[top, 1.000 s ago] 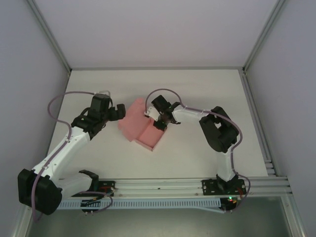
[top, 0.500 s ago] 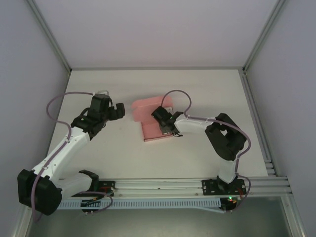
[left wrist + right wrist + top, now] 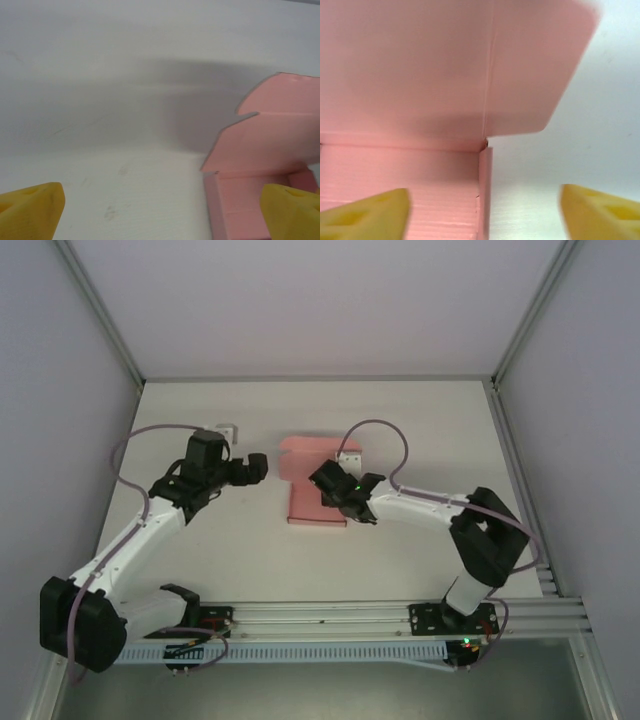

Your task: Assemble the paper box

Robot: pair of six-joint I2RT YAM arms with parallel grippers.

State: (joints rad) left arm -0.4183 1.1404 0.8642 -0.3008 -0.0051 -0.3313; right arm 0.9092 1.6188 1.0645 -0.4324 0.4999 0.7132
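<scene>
**Operator:** How far along is the box?

**Inspector:** Left to right. Your left gripper (image 3: 257, 469) hangs spread, holding nothing, near the left side of the paper box (image 3: 308, 504). The box lies mid-table (image 3: 200, 410), nearer the far edge. Its tray walls look folded up. The lid panel (image 3: 420, 65) stands raised at the far side, not closed. Your right gripper (image 3: 333, 495) sits spread astride the tray's right wall (image 3: 485, 195), gripping nothing.

**Operator:** What is left?

**Inspector:** In my judgement, folding the lid down and tucking it in.

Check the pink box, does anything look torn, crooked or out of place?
Nothing stands out. The paper box lies flat on the table, its lid flap standing open on the far side, with no tear or crush visible.
</scene>
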